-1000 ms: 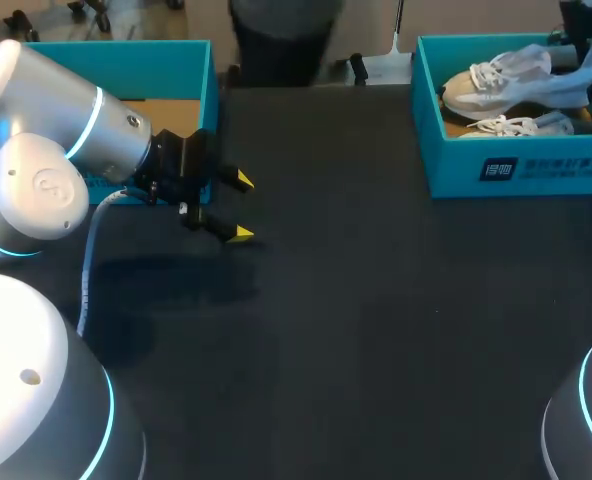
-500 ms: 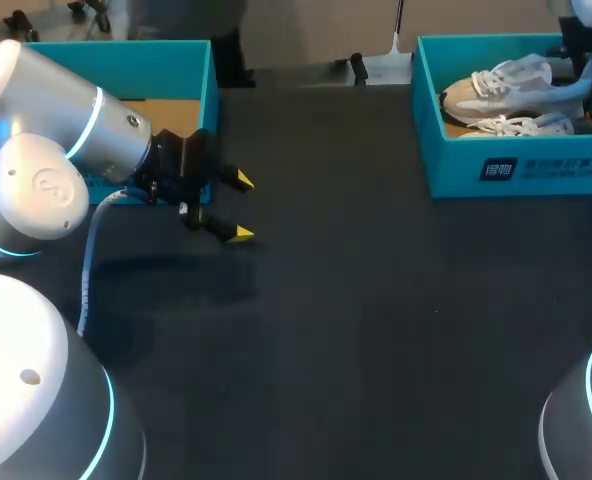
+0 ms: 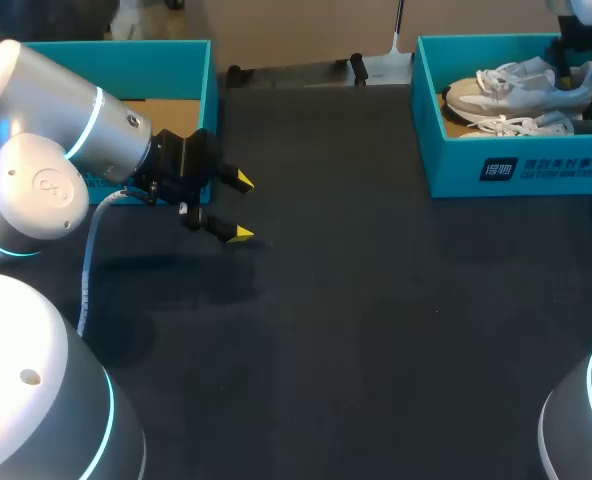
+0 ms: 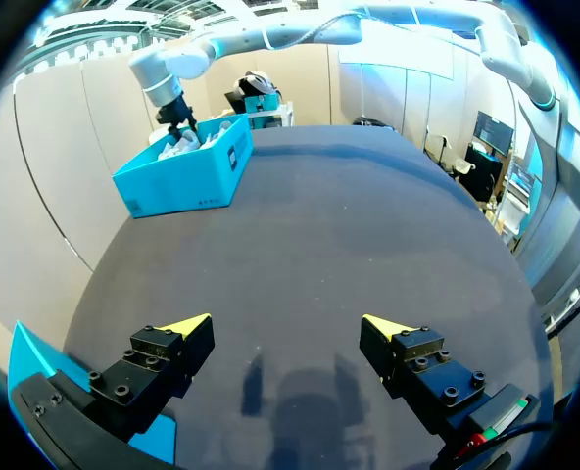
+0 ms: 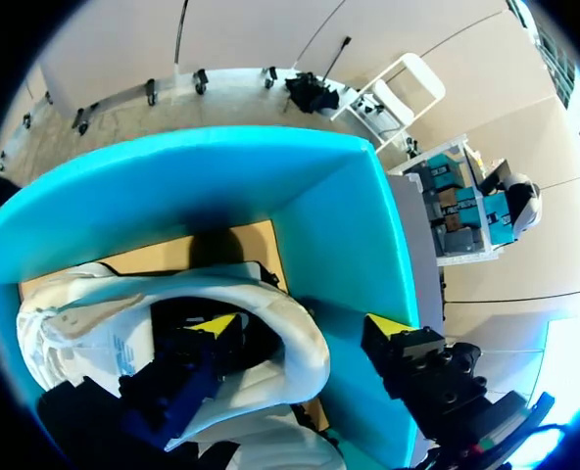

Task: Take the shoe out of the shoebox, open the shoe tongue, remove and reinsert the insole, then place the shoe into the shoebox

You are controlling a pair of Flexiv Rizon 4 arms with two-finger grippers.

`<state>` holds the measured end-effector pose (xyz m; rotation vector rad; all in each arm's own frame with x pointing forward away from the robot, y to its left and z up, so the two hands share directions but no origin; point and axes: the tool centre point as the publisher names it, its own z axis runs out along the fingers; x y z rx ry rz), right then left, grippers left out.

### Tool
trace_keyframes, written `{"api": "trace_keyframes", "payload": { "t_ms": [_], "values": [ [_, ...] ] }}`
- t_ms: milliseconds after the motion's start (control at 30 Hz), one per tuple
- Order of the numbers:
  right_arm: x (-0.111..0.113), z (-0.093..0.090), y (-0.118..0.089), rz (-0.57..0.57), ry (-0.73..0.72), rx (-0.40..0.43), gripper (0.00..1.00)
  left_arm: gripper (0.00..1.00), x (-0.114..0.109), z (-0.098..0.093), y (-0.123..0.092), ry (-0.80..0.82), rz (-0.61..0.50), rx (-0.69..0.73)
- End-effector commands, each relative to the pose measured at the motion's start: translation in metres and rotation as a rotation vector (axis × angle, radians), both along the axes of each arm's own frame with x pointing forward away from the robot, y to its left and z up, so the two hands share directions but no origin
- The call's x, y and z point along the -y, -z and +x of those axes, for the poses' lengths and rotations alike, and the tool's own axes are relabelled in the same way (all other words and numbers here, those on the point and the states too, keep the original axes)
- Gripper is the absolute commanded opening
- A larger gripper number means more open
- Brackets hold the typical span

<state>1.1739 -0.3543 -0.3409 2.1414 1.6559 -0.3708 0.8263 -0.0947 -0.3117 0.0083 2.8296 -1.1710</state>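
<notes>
The pale grey sneaker (image 3: 521, 93) sits upright in the teal shoebox (image 3: 516, 170) at the counter's (image 3: 356, 320) far right corner, beside a second sneaker (image 3: 526, 125) nearer the box's front wall. The right gripper (image 5: 290, 333) is down in that box, fingers spread, one inside the sneaker's heel opening, the other between heel and box wall. The left gripper (image 3: 239, 206) hovers spread, well away from the shoebox. The sneaker looks light, with a soft upper and stiffer sole; the heel collar seems the firmest place to pinch.
</notes>
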Motion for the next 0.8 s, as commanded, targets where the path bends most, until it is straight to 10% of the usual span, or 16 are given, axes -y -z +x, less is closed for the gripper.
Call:
{"api": "trace_keyframes", "payload": {
  "t_ms": [33, 800],
  "values": [
    [-0.004, -0.009, -0.015, 0.011, 0.004, 0.01, 0.89, 1.0, 0.0, -0.001, 0.0, 0.0, 0.001, 0.001],
    [-0.039, -0.056, -0.073, 0.111, -0.118, 0.02, 1.0, 1.0, 0.0, -0.001, 0.0, 0.0, 0.001, 0.001]
  ]
}}
